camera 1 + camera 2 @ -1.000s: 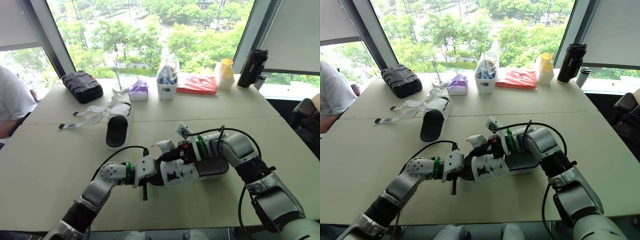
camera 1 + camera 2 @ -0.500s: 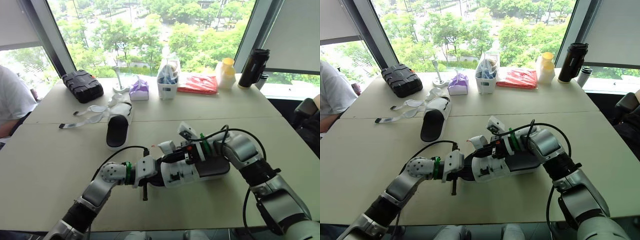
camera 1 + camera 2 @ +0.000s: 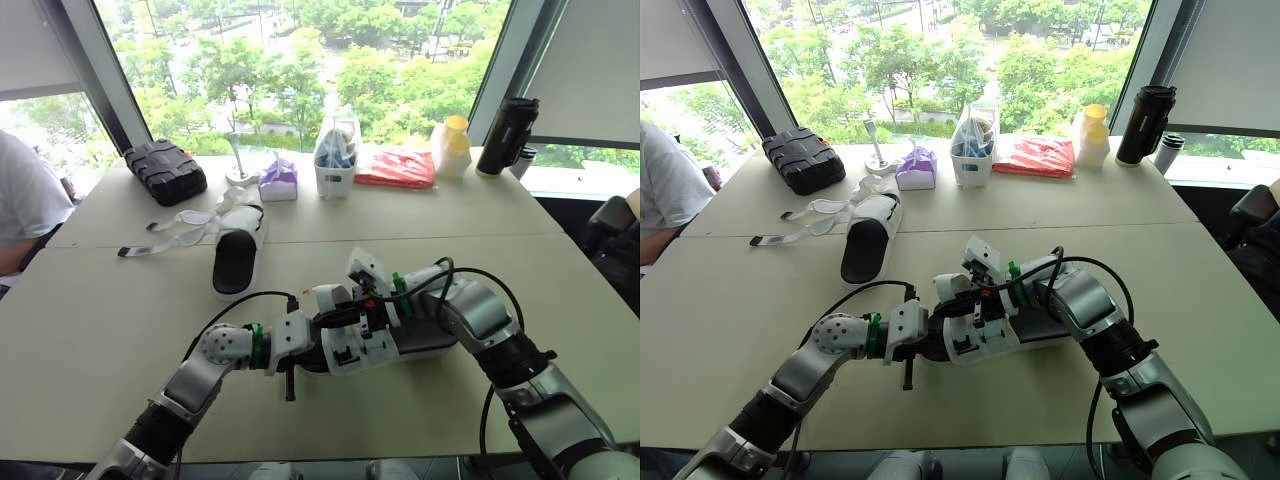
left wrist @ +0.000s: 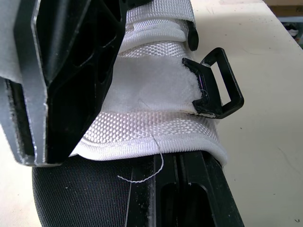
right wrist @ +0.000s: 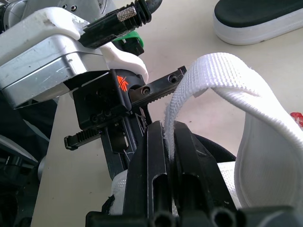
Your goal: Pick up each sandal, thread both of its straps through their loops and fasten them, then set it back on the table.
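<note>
Your right gripper (image 5: 165, 131) is pinched shut on the limp strap (image 5: 236, 80); left gripper (image 4: 137, 127) is shut, tucked into the light sandal (image 3: 428, 336) under its upper, by the desk's near edge. Hold near the tip, or it likely buckles at the loop (image 4: 233, 85)

We watch the right gripper (image 3: 365, 308) stay almost in place by the left gripper (image 3: 322, 350); it sits just beside it, over the sandal (image 3: 425, 335). The right wrist has rolled and tipped up, and the forearm behind it has come lower and nearer. The white strap (image 5: 227, 90), pinched in the right fingers (image 5: 151, 170), stays with them beside the left gripper
</note>
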Robot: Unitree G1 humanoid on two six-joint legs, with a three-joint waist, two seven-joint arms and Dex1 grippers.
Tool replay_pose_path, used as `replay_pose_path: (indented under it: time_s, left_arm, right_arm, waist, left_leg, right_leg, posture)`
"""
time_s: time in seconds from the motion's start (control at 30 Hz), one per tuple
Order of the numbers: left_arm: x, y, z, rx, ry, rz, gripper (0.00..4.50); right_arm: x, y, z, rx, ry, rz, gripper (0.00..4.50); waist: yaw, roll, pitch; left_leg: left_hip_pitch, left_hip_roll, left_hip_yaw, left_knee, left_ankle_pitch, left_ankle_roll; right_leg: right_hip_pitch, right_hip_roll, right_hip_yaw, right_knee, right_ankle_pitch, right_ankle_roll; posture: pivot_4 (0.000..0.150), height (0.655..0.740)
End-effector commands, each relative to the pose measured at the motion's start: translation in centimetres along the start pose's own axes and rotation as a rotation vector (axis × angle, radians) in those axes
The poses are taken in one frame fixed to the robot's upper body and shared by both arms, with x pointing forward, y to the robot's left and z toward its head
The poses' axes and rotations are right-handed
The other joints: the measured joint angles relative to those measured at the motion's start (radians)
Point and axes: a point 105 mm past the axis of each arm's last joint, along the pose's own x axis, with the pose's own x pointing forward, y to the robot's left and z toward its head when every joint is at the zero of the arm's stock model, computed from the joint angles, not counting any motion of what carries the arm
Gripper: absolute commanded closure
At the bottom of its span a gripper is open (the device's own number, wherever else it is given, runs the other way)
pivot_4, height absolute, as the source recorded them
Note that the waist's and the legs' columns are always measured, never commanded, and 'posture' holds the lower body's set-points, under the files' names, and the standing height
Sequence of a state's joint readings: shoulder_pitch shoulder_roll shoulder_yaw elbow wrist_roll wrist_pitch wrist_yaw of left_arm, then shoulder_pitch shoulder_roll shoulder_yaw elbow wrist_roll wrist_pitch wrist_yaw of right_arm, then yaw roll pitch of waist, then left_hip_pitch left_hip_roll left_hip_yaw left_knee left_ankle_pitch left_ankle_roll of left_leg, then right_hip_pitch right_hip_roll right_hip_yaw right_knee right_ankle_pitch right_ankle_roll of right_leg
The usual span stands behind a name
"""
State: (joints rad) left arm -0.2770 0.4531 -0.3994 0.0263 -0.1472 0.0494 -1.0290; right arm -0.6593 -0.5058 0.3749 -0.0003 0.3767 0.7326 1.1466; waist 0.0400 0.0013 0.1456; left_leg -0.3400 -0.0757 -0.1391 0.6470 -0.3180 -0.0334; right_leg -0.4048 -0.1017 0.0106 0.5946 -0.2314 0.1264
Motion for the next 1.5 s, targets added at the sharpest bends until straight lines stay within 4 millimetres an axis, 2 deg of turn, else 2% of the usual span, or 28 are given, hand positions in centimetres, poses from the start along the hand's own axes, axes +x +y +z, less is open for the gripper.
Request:
replay_pose_path:
  time_s: [0.03,0.2,0.7,1.13,1.33,1.5]
  left_arm:
    - [-0.6,-2.5,-6.9,-0.167,0.251,-0.04,4.5]
    - [-0.5,-2.5,-6.8,-0.166,0.249,-0.038,4.5]
    - [-0.4,-2.5,-6.8,-0.164,0.247,-0.045,4.5]
    - [-0.4,-2.5,-6.8,-0.163,0.249,-0.045,4.5]
    - [-0.4,-2.5,-6.8,-0.163,0.247,-0.046,4.5]
    - [-0.4,-2.6,-6.8,-0.164,0.247,-0.045,4.5]
  right_arm:
    - [-0.5,0.6,0.6,-0.038,-0.008,0.023,4.46]
    - [-0.9,1.3,0.3,-0.042,0.004,0.048,4.46]
    - [-1.5,1.2,0.1,-0.09,-0.005,0.013,4.46]
    - [-1.5,3.3,-0.2,-0.182,0.011,0.08,4.46]
    - [-0.9,3.7,-2.0,-0.243,0.074,0.078,4.46]
    - [-0.8,3.7,-2.5,-0.29,0.105,0.08,4.46]
  waist:
    - [0.001,0.0,0.0]
    - [0.0,0.0,0.0]
    - [0.001,0.0,0.001]
    - [0.001,0.0,0.002]
    - [0.001,-0.001,0.002]
    - [0.001,-0.001,0.002]
  left_leg:
    - [0.0,0.0,0.0,0.0,0.0,0.0]
    - [0.0,0.0,0.0,0.0,0.0,0.0]
    - [0.0,0.0,0.0,0.0,0.0,0.0]
    - [-0.001,0.0,0.0,-0.001,0.0,0.0]
    - [-0.001,0.0,0.0,-0.001,0.0,0.0]
    - [0.0,0.0,0.0,-0.001,0.0,0.0]
  right_leg:
    - [0.0,0.0,0.0,0.0,0.0,0.0]
    - [0.0,0.0,0.0,0.0,0.0,0.0]
    - [0.0,0.0,0.0,-0.001,0.0,0.0]
    - [0.0,0.0,0.0,-0.001,-0.001,0.0]
    - [0.0,0.0,0.0,-0.002,-0.001,0.001]
    - [0.0,0.0,0.0,-0.001,-0.001,0.001]
  posture:
    - [0.15,0.74]
    - [0.15,0.74]
    - [0.15,0.74]
    - [0.15,0.74]
    - [0.15,0.74]
    - [0.15,0.74]
